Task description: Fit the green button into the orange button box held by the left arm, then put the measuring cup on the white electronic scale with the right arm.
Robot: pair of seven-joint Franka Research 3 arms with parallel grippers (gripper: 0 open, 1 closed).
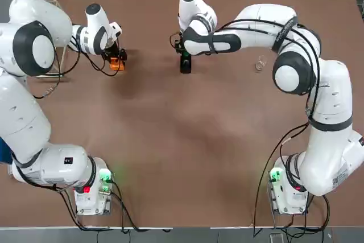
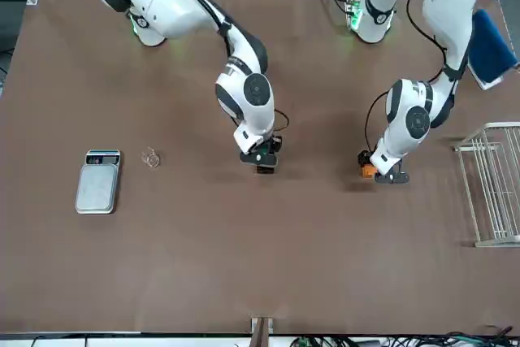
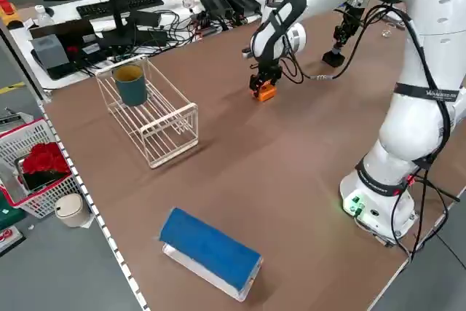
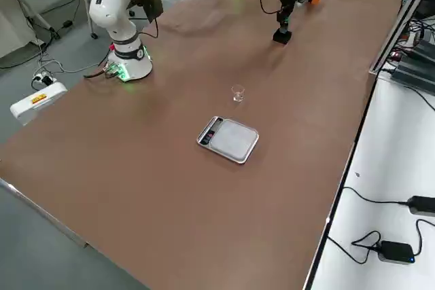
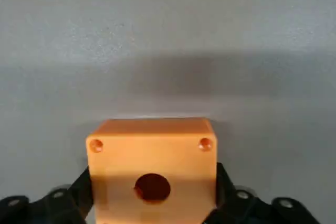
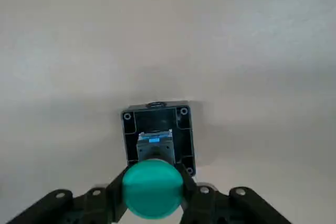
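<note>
First step in hand: right claw [image 6: 153, 203] clenched on green button [image 6: 153, 188], low over black block [image 6: 157, 135] mid-table. Left claw [image 5: 152, 203] flanks orange button box [image 5: 152, 169] on table [image 1: 182, 140]; grip unclear. Next: carry button across to box hole, stem down.

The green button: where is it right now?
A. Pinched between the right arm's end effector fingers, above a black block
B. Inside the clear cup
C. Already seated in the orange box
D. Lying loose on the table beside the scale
A. The right wrist view shows the green button clamped in the right end effector just over the black block; the hole in the orange button box is bare.
</note>
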